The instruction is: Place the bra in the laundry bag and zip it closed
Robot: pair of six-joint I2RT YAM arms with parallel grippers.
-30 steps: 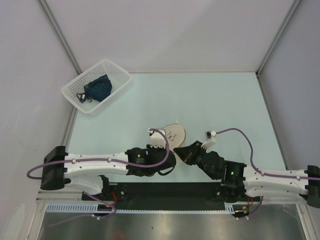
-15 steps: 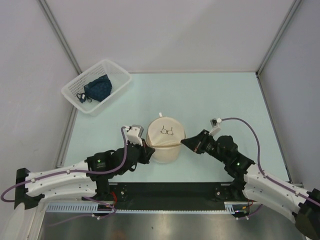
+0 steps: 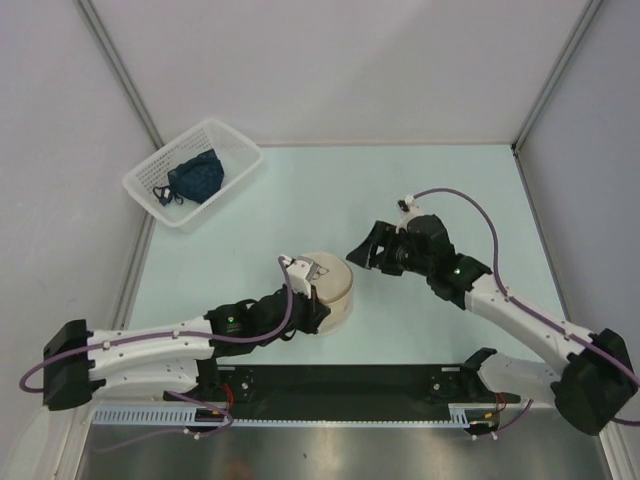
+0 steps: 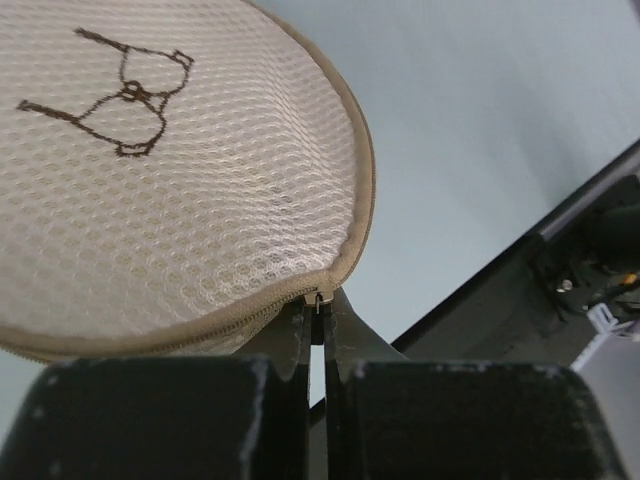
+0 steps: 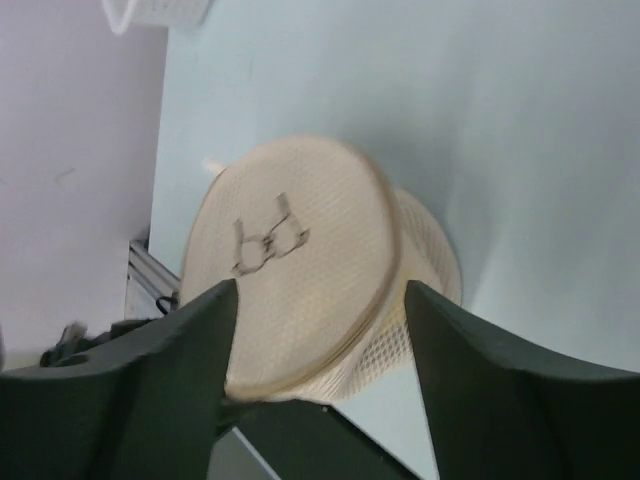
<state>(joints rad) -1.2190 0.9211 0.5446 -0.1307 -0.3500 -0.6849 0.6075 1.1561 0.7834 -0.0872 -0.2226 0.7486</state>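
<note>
Mesh laundry bag (image 4: 180,200) against left fingers (image 4: 352,338)

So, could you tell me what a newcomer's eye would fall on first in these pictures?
Most likely the cream mesh laundry bag at the near middle of the table, its lid bearing a bra drawing, with the left claw pinched on its zip pull. Next, the right claw hanging open just off its right side, and the white basket with a dark blue garment at the far left corner.
</note>
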